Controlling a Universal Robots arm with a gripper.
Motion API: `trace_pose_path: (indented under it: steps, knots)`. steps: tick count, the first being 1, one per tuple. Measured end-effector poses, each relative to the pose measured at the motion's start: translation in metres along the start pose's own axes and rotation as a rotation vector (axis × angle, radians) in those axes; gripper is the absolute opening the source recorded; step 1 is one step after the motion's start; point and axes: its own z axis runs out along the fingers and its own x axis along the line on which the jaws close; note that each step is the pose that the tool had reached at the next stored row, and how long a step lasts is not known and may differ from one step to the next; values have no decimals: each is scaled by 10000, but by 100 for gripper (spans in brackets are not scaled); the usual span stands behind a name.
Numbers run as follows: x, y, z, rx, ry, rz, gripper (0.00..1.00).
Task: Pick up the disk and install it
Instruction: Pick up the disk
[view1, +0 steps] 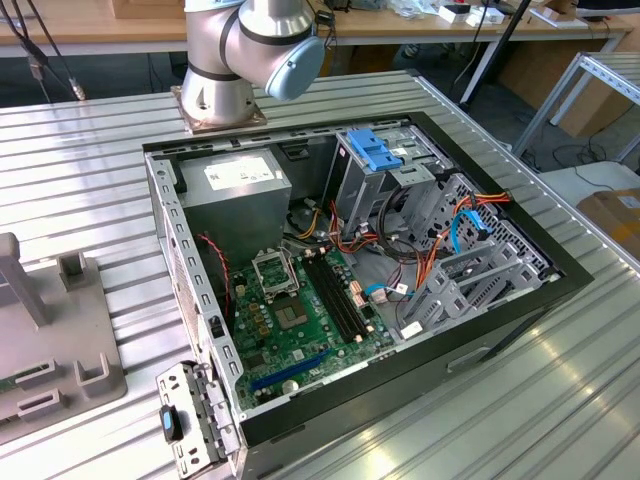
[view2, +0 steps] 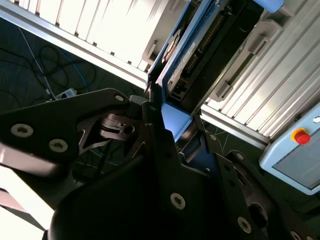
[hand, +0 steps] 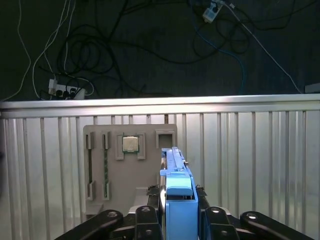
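Between the jaws of the claw (hand: 178, 200), the disk (hand: 176, 170) is held on edge, its blue plastic frame turned toward the camera in the first wrist view. The jaws are drawn in against its two broad faces, and nothing else is gripped. The disk is seen in front of the ribbed metal table (hand: 250, 165), just beside a grey holder plate (hand: 130, 180) on which a processor chip (hand: 131, 144) is seated; it is lifted clear of the table. In the exterior view the open computer case (view1: 560, 275) is shown lying on the same table, with a blue tab (view1: 378, 150) at its drive cage.

The disk is judged to be stiff and rather heavy for its size. Its metal faces are likely smooth and slippery, and knocks are probably not tolerated. The plastic frame is expected to give a little. A hold across the flat faces, as shown, is judged sound, and the connector edge is best left untouched.
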Motion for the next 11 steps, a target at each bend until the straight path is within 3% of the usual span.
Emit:
trace_pose_path:
  steps: [6,11]
  knots:
    - [0,0,-11,-4,2,0,37]
    - [-3,-2,-119,-2,1,0,37]
